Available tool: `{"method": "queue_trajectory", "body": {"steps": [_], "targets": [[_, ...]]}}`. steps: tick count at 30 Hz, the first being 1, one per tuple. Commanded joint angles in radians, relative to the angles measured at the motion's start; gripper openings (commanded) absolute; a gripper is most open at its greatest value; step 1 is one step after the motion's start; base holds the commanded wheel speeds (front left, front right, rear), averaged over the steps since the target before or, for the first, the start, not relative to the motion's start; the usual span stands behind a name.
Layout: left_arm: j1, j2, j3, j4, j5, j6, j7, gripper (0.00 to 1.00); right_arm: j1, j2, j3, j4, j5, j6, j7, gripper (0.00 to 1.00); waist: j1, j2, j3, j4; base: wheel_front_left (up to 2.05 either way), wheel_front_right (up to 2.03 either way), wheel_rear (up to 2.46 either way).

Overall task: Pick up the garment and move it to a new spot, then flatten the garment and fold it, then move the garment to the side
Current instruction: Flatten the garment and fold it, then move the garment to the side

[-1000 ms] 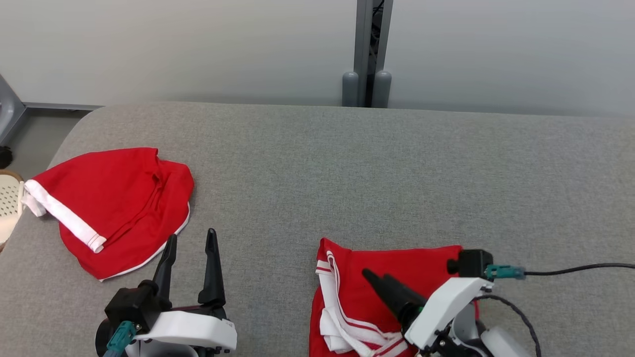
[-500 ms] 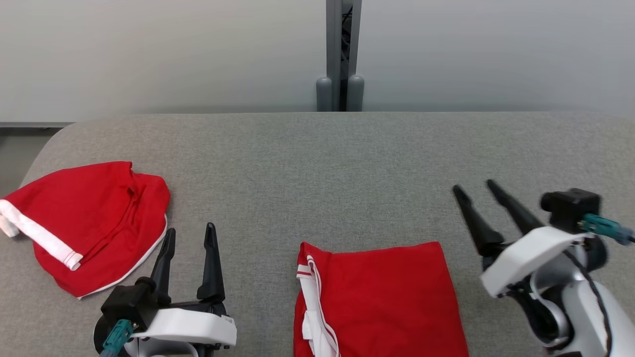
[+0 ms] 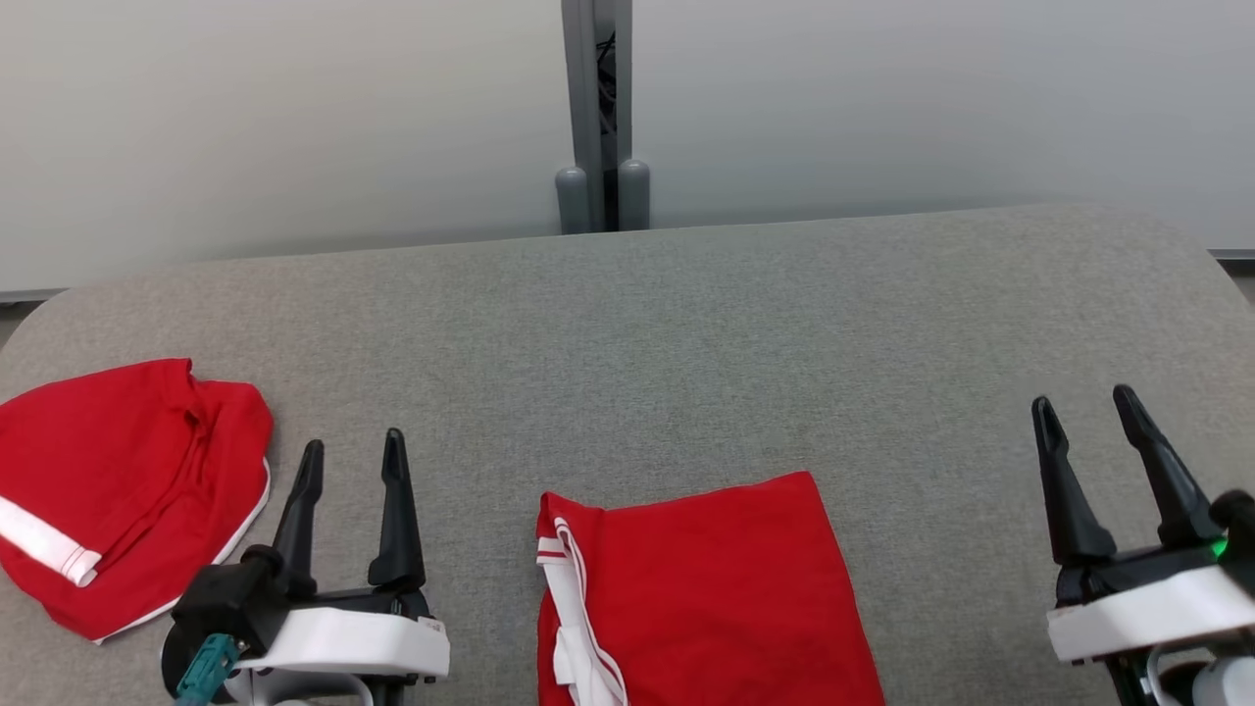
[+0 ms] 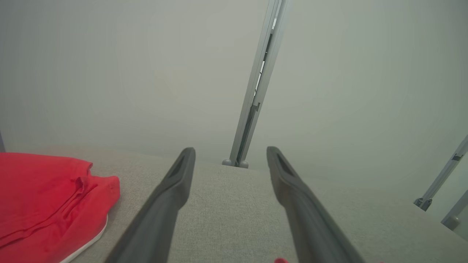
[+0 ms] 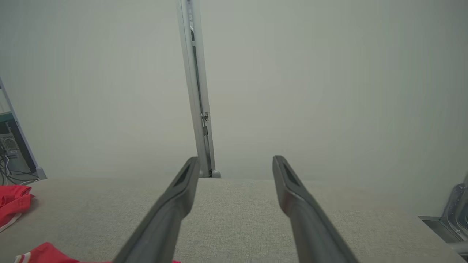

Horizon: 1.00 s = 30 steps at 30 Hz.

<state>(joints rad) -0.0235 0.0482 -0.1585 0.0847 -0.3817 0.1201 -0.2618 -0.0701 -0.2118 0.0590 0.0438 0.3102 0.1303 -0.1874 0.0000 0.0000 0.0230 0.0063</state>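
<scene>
A red garment (image 3: 706, 588) with white striped trim lies folded flat at the near middle of the grey cloth-covered table (image 3: 686, 333); its corner shows in the right wrist view (image 5: 44, 254). My left gripper (image 3: 354, 441) is open to the left of it, fingers pointing away, nothing between them (image 4: 230, 150). To the right of the garment and well apart from it, my right gripper (image 3: 1081, 398) is open and empty over bare table (image 5: 236, 159).
A second red garment (image 3: 118, 480) with white edging lies bunched at the table's left end (image 4: 47, 197) (image 5: 12, 202). A grey post (image 3: 596, 118) stands against the pale wall behind the table. The table's rounded right corner is near my right arm.
The right gripper has lifted off the folded garment and swung out to the right, fingers now pointing away. The head camera has turned right, shifting everything left. The left gripper has shifted slightly.
</scene>
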Motion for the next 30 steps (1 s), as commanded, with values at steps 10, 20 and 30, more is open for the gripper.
{"method": "queue_trajectory", "body": {"steps": [10, 20, 30], "targets": [[0.065, 0.004, 0.029, -0.020, 0.032, 0.013, -0.002, 1.00, 0.052, 0.050, -0.017, 0.054, -0.007, 0.001, -0.079, 1.00, 0.0000, 0.0000, 0.002, -0.021, 0.00, 0.00, 0.00], [0.060, 0.004, 0.000, 0.032, 0.019, 0.010, -0.002, 1.00, 0.039, 0.043, -0.018, 0.040, 0.003, 0.001, -0.080, 1.00, 0.0000, 0.0000, 0.011, -0.002, 0.00, 0.00, 0.00], [0.030, 0.004, -0.017, 0.060, 0.022, 0.005, -0.002, 1.00, 0.021, -0.011, 0.130, 0.170, 0.233, 0.001, -0.005, 1.00, 0.0000, 0.0000, 0.037, 0.025, 0.00, 0.00, 0.00]]}}
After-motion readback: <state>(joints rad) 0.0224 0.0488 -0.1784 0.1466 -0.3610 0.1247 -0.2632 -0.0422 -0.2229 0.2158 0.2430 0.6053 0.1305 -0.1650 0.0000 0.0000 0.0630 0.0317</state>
